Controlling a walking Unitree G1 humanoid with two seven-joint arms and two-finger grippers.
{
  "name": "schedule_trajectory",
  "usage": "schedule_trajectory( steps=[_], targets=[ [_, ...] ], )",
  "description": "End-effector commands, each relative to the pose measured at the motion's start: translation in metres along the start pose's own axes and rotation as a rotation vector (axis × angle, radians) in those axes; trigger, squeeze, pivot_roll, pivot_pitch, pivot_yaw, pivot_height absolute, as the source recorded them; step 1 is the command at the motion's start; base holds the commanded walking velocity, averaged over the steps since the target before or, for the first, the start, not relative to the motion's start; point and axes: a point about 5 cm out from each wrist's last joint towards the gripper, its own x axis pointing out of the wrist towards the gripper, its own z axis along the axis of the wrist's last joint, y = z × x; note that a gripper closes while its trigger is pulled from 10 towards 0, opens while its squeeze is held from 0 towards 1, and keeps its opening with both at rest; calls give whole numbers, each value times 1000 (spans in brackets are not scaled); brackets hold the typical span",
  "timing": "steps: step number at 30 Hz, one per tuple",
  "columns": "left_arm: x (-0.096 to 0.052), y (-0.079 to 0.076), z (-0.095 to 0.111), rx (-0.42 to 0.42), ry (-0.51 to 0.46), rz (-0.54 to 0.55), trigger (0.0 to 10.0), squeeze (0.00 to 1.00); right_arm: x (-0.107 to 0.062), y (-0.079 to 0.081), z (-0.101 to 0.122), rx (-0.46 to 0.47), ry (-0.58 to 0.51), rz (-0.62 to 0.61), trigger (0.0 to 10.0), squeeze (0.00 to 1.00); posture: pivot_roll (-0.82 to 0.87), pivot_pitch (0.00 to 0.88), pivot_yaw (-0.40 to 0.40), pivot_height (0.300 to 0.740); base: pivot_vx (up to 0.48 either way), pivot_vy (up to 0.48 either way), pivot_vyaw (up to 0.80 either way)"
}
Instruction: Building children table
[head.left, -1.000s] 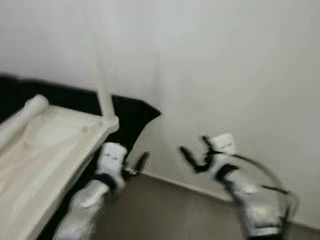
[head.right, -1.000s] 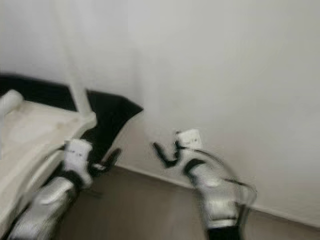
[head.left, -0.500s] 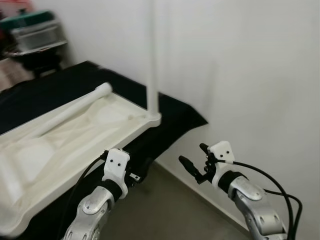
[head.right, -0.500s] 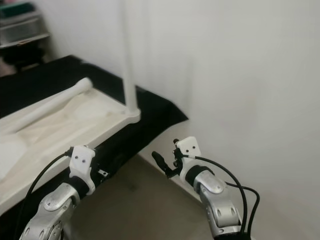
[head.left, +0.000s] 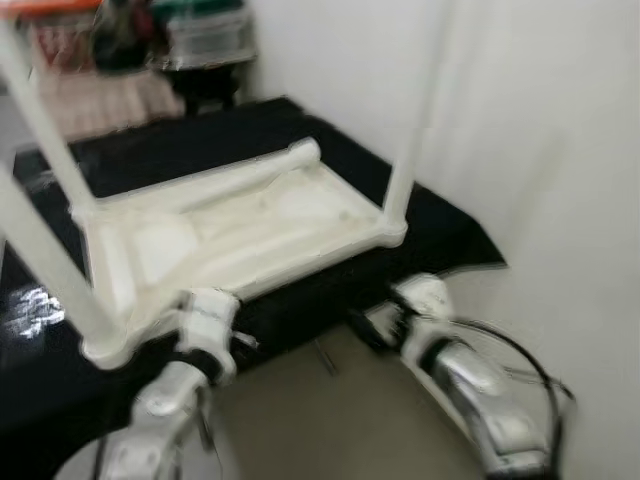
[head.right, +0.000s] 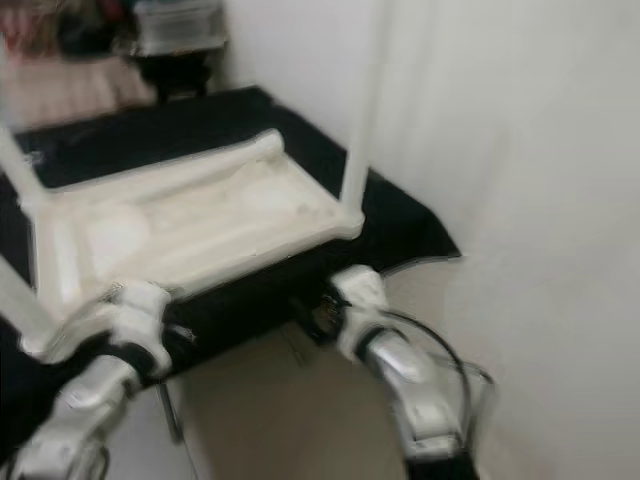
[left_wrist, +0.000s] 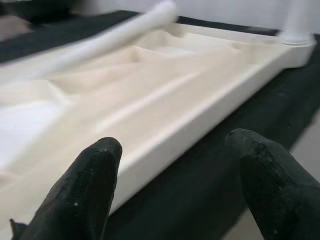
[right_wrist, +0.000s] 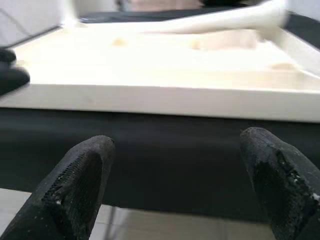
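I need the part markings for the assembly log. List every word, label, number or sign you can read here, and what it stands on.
None can be read.
The upturned white children's table on the black cloth shows no print.
Boxes on the far shelf are too blurred to read.

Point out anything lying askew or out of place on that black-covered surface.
The white children's table lies upside down, three legs pointing up, while a fourth leg lies loose across its underside, unattached. Both tools, left and right, are open and empty.
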Motion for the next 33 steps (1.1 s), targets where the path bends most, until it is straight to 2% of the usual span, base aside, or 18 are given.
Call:
schedule_trajectory(
  steps=[1, 3, 4, 7, 8, 10, 12, 14, 15, 17, 19, 24, 25, 27, 29, 30, 33],
  targets=[
    [2, -1, 0, -28, 9, 10, 10000, 0, 0, -4, 0, 6, -15, -19, 10000, 0, -50, 81, -1, 740, 0, 0, 800],
    [2, -1, 0, -28, 9, 10, 10000, 0, 0, -4, 0, 6, -15, -19, 10000, 0, -50, 81, -1, 740, 0, 0, 800],
    [2, -2, 1, -55, 8, 3, 10000, 0, 0, -6, 1, 14, -21, -33, 10000, 0, -51, 69, 7, 740, 0, 0, 800],
    [4, -15, 17, -179, -22, -113, 10000, 0, -4, -16, 13, 28, -69, -75, 10000, 0, -62, 54, 22, 740, 0, 0, 800],
    [4, -15, 17, -179, -22, -113, 10000, 0, -4, -16, 13, 28, -69, -75, 10000, 0, -62, 54, 22, 740, 0, 0, 800],
    [6, -28, 27, -269, -35, -216, 10000, 0, -8, -26, 25, 3, -101, -93, 10000, 0, -76, 40, 34, 740, 0, 0, 800],
    [7, -38, 30, -314, -26, -284, 10000, 0, -12, -31, 32, -19, -120, -94, 10000, 0, -92, 27, 46, 740, 0, 0, 800],
    [7, -38, 30, -314, -26, -284, 10000, 0, -12, -31, 32, -19, -120, -94, 10000, 0, -92, 27, 46, 740, 0, 0, 800],
    [9, -49, 27, -320, 29, -318, 10000, 0, -17, -39, 48, -60, -157, -89, 10000, 0, -118, 9, 65, 740, 0, 0, 800],
    [11, -51, 25, -318, 48, -313, 10000, 0, -18, -41, 56, -83, -172, -79, 10000, 0, -120, 5, 65, 740, 0, 0, 800],
    [13, -53, 28, -351, 51, -317, 10000, 0, -17, -44, 63, -109, -185, -77, 10000, 0, -123, 0, 64, 740, 0, 0, 800],
    [15, -56, 33, -338, 51, -329, 10000, 0, -6, -51, 73, -119, -215, -98, 10000, 0, -114, 0, 56, 740, 0, 0, 800],
    [14, -54, 31, -298, 61, -326, 10000, 0, 0, -53, 77, -136, -212, -99, 10000, 0, -101, 0, 48, 740, 0, 0, 800],
    [14, -52, 29, -274, 77, -322, 10000, 0, 5, -54, 80, -146, -213, -98, 10000, 0, -100, 0, 52, 740, 0, 0, 800],
    [15, -49, 29, -287, 88, -315, 10000, 0, 8, -53, 83, -145, -229, -114, 10000, 0, -111, 0, 64, 740, 0, 0, 681],
    [16, -51, 31, -311, 102, -324, 10000, 0, 9, -50, 85, -133, -239, -130, 10000, 0, -112, 0, 65, 740, 0, -469, 0],
    [16, -54, 32, -314, 107, -338, 10000, 0, 9, -48, 84, -129, -232, -129, 10000, 0, -112, 0, 65, 740, 0, -469, 0]
  ],
)
